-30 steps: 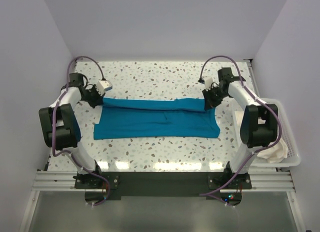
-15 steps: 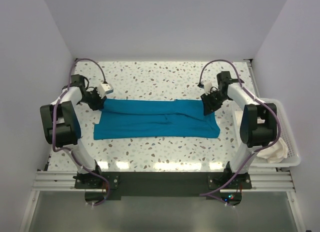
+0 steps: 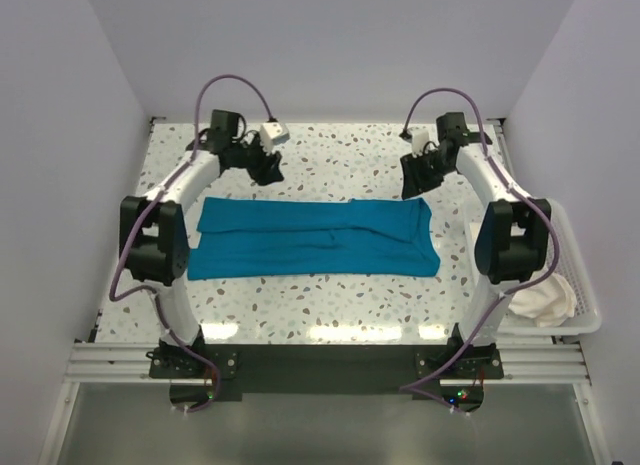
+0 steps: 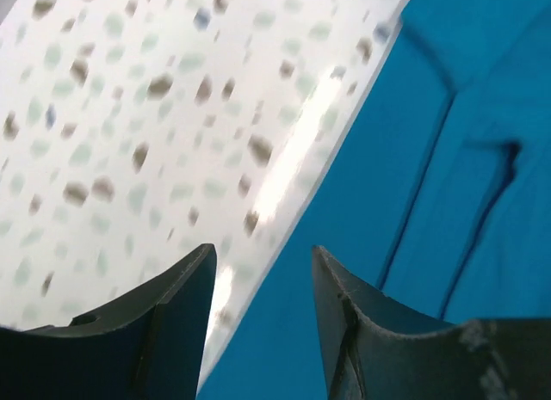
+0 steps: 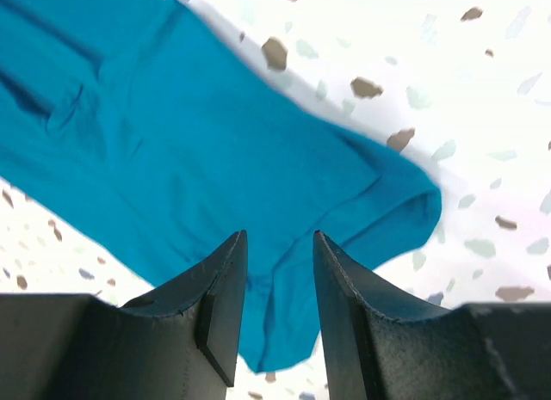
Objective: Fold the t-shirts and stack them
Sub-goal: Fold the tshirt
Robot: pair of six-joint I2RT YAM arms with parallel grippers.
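A teal-blue t-shirt (image 3: 315,237) lies flat across the middle of the table, folded lengthwise into a long band. My left gripper (image 3: 268,172) hangs open above bare table just behind the shirt's far edge, left of centre. In the left wrist view, the left gripper (image 4: 263,254) has nothing between its fingers, and the shirt (image 4: 430,159) fills the right side. My right gripper (image 3: 411,186) is open above the shirt's far right corner. The right wrist view shows the right gripper (image 5: 278,238) empty, with the shirt (image 5: 172,133) below it. A bundled white t-shirt (image 3: 545,300) lies in the basket.
A white mesh basket (image 3: 583,275) hangs off the table's right edge beside the right arm. The speckled tabletop (image 3: 340,150) shows behind the shirt and in a strip in front of it. Walls close in on three sides.
Both grippers went from shut on the shirt's far edge to open and lifted off it. The left arm swung toward the far middle of the table. The folded-over edge now lies flat.
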